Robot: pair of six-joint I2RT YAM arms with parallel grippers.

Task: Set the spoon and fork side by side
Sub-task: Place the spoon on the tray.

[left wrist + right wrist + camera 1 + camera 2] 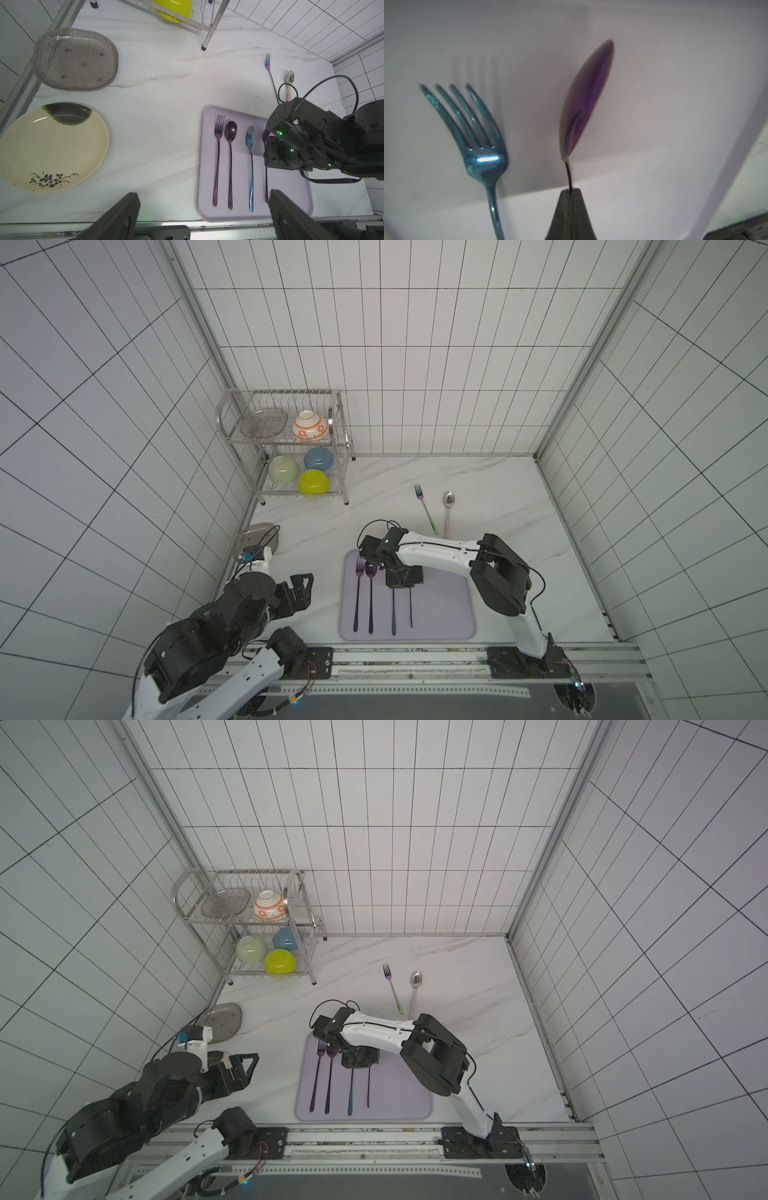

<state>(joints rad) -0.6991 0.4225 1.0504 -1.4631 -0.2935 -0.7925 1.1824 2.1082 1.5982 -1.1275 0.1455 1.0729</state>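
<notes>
Top view: right claw [402, 578] is sitting over the lilac rectangular tray [449, 614]. Left wrist: left claw [204, 204] is hanging wide open, farther off. Right wrist: right claw is pinching the purple metal spoon [585, 99] by its neck, blue metal fork [481, 155] lying parallel beside it.

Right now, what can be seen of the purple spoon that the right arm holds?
The purple spoon looks like glossy dark violet metal: an oval bowl, thin neck, long slim handle. The bowl is turned on its edge. The right arm's jaws are shut on the neck. It is over the lilac tray, beside the blue fork, not touching it.
</notes>
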